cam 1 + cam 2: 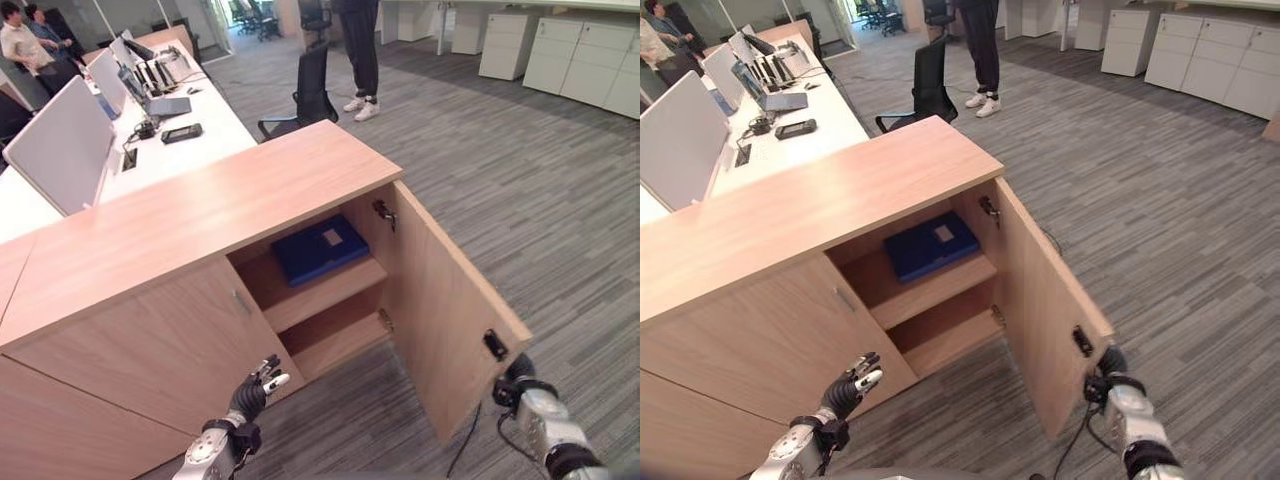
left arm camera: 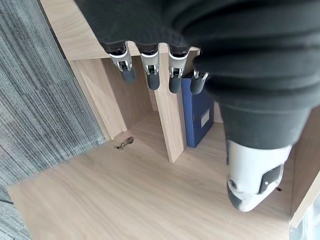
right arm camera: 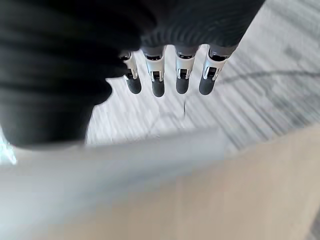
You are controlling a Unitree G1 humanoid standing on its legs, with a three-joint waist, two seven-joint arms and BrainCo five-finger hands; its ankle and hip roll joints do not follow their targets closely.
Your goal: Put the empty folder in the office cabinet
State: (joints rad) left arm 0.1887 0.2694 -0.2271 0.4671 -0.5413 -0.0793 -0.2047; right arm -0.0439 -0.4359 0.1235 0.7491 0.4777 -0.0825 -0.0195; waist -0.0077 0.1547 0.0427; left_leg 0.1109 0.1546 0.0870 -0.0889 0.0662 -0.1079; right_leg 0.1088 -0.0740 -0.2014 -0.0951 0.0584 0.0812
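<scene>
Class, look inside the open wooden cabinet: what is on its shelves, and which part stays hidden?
A blue folder lies flat on the upper shelf of the cabinet. The lower shelf looks bare. The closed left door hides that side.

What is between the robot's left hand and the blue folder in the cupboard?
In the left eye view, the edges of the closed left door and the upper shelf lie between the left hand and the blue folder.

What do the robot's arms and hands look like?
Both arms are silver-grey. The left hand and right hand wear dark ribbed covers over the back and wrist. The fingers are silver with dark rounded tips, lined up in a row.
</scene>
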